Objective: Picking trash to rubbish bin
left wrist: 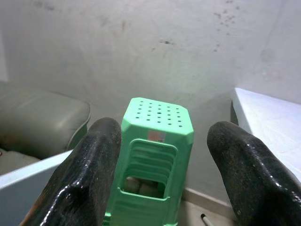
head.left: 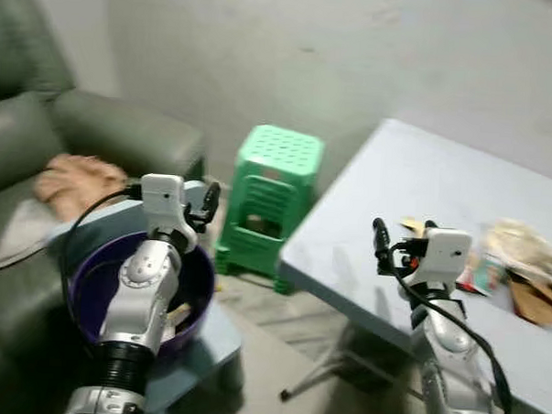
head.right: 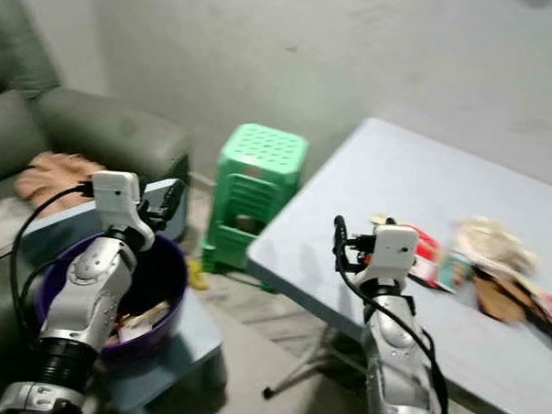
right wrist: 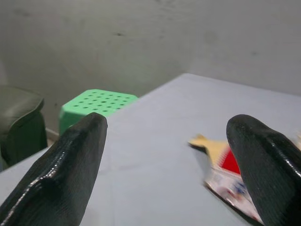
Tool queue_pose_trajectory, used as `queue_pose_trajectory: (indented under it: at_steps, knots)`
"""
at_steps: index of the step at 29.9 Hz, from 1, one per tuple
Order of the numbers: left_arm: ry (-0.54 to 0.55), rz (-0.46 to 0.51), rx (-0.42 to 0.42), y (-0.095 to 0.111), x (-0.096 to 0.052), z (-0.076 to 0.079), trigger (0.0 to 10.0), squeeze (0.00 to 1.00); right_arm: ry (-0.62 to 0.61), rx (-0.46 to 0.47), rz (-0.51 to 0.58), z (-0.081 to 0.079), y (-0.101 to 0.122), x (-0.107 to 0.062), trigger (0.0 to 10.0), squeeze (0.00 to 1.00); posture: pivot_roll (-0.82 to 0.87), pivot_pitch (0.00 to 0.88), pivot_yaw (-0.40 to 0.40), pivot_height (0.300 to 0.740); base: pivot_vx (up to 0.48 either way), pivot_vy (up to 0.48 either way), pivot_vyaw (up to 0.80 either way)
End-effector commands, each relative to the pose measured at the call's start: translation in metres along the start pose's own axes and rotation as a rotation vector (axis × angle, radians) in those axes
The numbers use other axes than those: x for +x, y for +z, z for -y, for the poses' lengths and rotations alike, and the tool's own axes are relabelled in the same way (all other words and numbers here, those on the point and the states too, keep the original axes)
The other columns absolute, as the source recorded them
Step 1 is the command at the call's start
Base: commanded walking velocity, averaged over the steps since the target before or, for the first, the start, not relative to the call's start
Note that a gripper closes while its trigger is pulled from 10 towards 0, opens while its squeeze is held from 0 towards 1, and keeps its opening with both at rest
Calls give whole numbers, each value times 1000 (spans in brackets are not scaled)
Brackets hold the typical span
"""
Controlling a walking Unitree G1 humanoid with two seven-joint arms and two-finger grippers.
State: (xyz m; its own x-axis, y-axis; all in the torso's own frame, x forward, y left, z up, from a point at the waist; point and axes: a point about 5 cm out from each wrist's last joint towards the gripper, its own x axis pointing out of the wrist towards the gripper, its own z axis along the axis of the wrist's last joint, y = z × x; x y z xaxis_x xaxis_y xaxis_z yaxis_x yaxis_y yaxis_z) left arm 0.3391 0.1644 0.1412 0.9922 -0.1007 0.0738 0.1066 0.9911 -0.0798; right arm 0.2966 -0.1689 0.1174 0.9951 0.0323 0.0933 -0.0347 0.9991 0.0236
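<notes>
The rubbish bin is a purple bowl [head.left: 82, 274] on a low blue table, with some scraps [head.right: 139, 320] inside it. My left gripper [head.left: 206, 205] hovers above its far rim, open and holding nothing. Trash lies on the grey-blue table [head.left: 415, 181] to the right: a red and white wrapper [head.right: 432, 253], crumpled pale paper [head.right: 491, 239] and brown scraps [head.right: 503, 298]. My right gripper [head.left: 398, 238] is raised over the table's near edge, just left of the wrappers, open and holding nothing. In the right wrist view the red wrapper [right wrist: 229, 173] lies ahead between the fingers.
A green plastic stool [head.left: 275, 198] stands on the floor between the low blue table [head.left: 217, 331] and the big table. A dark green sofa [head.left: 123, 132] with an orange cloth [head.left: 76, 176] is at the left. A grey wall runs behind.
</notes>
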Motion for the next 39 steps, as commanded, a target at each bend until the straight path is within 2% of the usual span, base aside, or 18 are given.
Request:
queue_pose_trajectory:
  at_steps: [1, 14, 19, 27, 39]
  knots:
    - [-15, 12, 6, 5, 2, 6, 10000, 0, -21, -12, 12, 7, 5, 1, 10000, 0, -2, 0, -72, 740, 0, 0, -712]
    - [-29, -8, 8, 0, 0, 11, 10000, 0, -29, -12, 12, 9, 6, -1, 10000, 0, -11, 0, -77, 740, 0, 0, -702]
    - [-55, -18, 16, -4, -4, 17, 10000, 0, -56, 35, 9, 11, 6, -3, 10000, 0, -14, 0, -76, 740, 0, 0, 0]
    - [-110, -42, -8, -11, -10, 31, 10000, 0, -42, -3, -17, 13, 2, -9, 10000, 0, -20, 0, -75, 740, 0, 0, 0]
    - [-112, -57, -20, -12, -11, 31, 10000, 0, -23, -2, -43, 7, -2, -15, 10000, 0, -28, 0, -74, 740, 0, -101, 0]
